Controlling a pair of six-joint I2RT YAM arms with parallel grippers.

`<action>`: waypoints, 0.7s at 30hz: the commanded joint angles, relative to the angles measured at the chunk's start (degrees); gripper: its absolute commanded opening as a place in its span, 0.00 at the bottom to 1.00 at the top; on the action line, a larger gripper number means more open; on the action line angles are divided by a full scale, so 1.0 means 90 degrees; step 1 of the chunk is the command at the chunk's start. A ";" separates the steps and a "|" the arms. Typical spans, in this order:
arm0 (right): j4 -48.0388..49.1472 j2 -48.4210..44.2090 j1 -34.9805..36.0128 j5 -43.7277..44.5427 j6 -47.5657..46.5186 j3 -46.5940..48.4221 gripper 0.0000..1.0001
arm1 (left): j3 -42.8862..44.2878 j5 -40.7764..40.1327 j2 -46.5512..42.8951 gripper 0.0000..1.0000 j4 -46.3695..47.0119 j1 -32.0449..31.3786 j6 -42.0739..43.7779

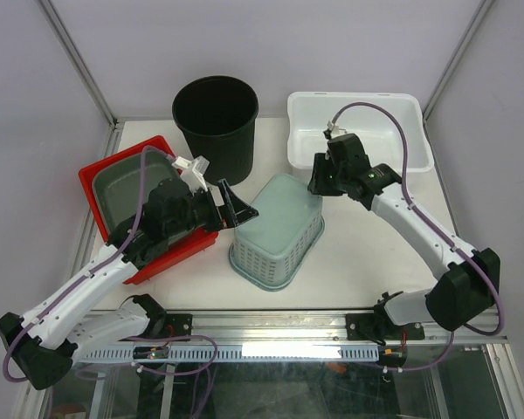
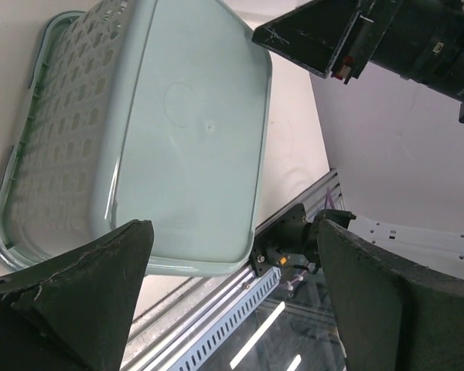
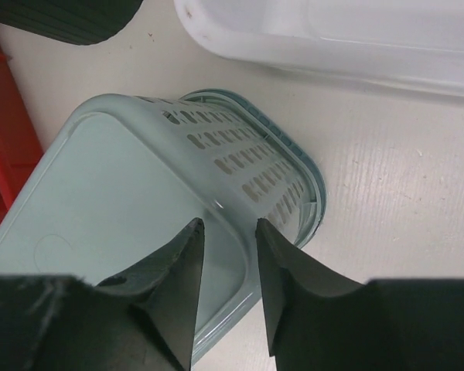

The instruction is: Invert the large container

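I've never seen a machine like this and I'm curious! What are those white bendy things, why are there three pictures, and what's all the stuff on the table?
The white bendy things are two robot arms bolted to a table. Each ends in a two-finger pincher called a gripper.

One picture looks down from above. The other two come from small cameras on each arm's wrist, so the dark shapes at the bottom are that arm's own fingers.

On the table sit a pale green laundry basket lying bottom-up, a black bucket, a white tub, and a red bin with a grey tray inside.

The left gripper is open and the right gripper is mostly closed, both close to the basket. The right one holds the basket's edge.
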 commanded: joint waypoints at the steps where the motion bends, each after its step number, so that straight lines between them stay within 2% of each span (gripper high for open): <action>1: 0.0194 -0.0621 -0.0086 -0.0243 0.0022 -0.0510 0.32 | 0.0028 -0.0029 0.0126 0.91 0.0073 -0.0031 0.0048; 9: -0.0401 -0.1984 -0.0100 -0.0217 0.0674 -0.1581 0.23 | 0.0293 0.0198 0.0643 0.92 0.0198 -0.0037 0.0240; 15: -0.1042 -0.3031 -0.0096 -0.0663 0.1469 -0.2158 0.12 | 0.0329 0.0290 0.0773 0.92 0.0304 -0.0036 0.0281; 19: -0.1323 -0.3530 -0.0099 -0.0904 0.1682 -0.2260 0.11 | 0.0405 0.0288 0.0774 0.93 0.0309 -0.0025 0.0299; 21: -0.1409 -0.3539 -0.0103 -0.0791 0.1533 -0.2175 0.15 | 0.0436 0.0289 0.0750 0.93 0.0308 -0.0027 0.0300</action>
